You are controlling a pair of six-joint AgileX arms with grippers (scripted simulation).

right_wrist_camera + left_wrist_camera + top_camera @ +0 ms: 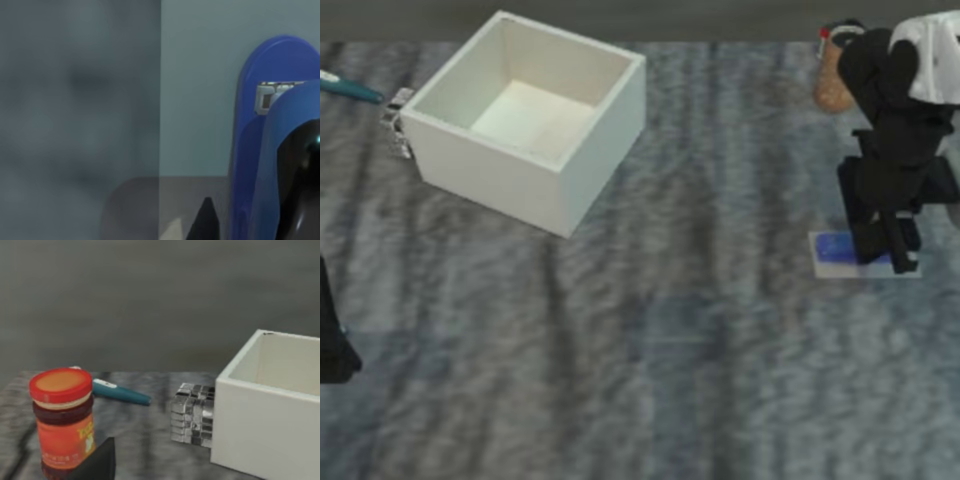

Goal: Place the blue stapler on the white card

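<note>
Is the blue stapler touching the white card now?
Touching. The right wrist view shows the blue stapler lying flat against the white card, with no gap between them.

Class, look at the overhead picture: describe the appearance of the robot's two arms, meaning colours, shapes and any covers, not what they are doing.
The right arm is matt black and blocky, built of stacked angular segments, with a white rounded cover near its upper end. The right gripper ends in slim black fingers. The left arm shows only as a plain black shape at the table's left edge. No cables or markings are visible.

The stapler (840, 247) lies on the card (912, 268) near the table's (700, 350) right edge, under my right gripper (890, 250); the box (530, 120) sits back-left.
</note>
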